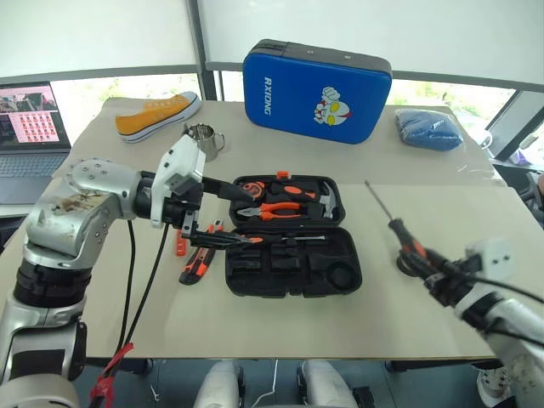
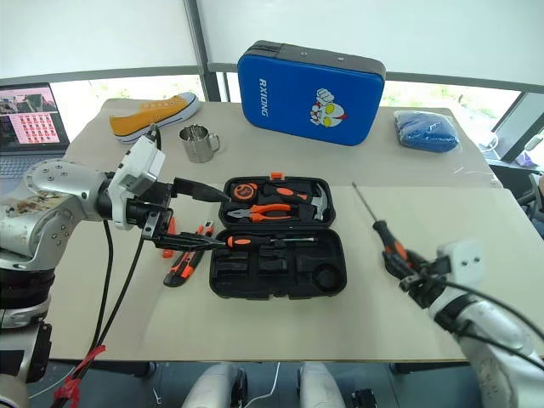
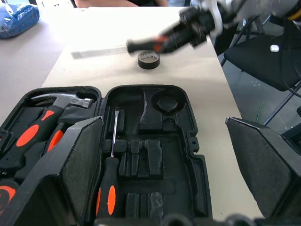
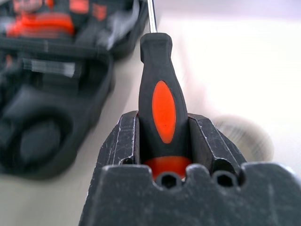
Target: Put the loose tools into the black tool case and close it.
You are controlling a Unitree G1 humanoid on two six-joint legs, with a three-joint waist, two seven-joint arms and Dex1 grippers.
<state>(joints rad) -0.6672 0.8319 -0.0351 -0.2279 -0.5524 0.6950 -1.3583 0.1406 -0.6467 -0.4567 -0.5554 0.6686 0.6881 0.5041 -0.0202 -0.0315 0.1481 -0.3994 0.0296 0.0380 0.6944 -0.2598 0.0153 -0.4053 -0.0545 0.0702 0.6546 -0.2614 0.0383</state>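
The right gripper [image 4: 164, 141] is raised above the table's right side, clamped on the orange-and-black-handled screwdriver [image 2: 387, 240]; its shaft points up and away. The wide-open left gripper [image 2: 183, 217] hovers beside the black moulded plastic tool case [image 2: 276, 276].

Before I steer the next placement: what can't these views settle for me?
- Small dark grey tape roll: in the head views the right gripper and its orange-and-black-handled screwdriver cover it.
- Loose orange tools left of the black moulded tool case: the left gripper overlaps them; count unclear.
- Case's orange latch: cannot be made out.
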